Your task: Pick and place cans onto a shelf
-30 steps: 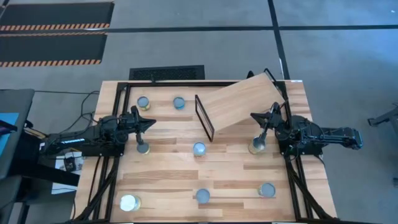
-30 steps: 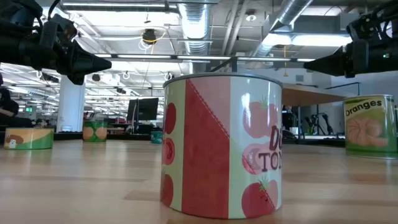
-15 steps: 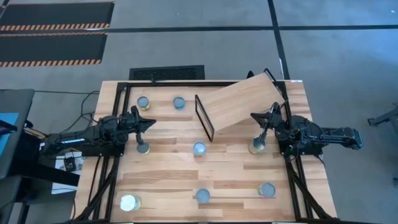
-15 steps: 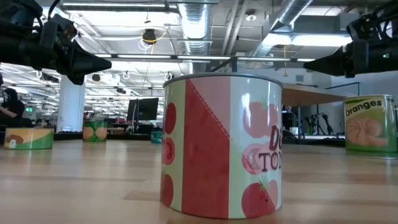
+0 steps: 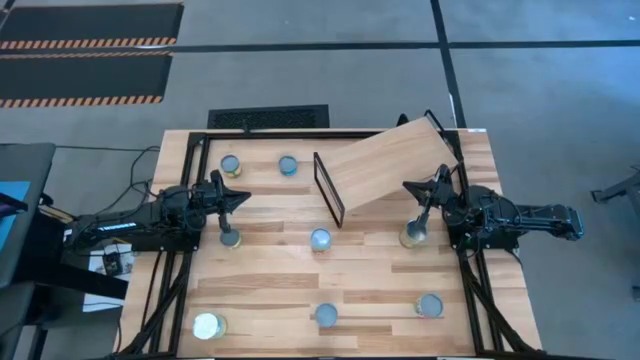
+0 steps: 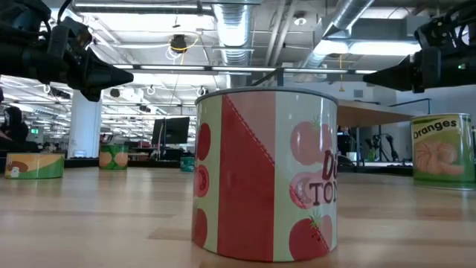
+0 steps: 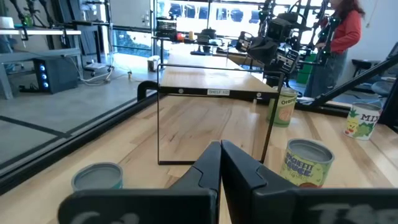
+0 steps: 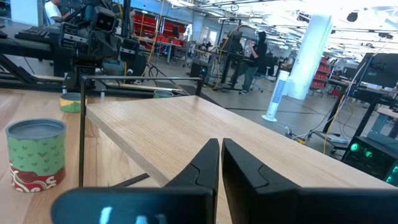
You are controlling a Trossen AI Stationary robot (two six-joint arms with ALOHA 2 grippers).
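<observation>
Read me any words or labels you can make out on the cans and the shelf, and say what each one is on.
"Oranges": green can, low view.
"TO", cut off: red and white tomato can, low view.
"MIX": white can, left wrist view.
Shelf edge tag, small orange-labelled can and green can: lettering too small to read.

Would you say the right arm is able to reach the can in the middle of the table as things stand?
Probably yes. The middle can stands alone on bare tabletop, and nothing lies between it and the right gripper; the shelf sits off to the side of that path.
</observation>
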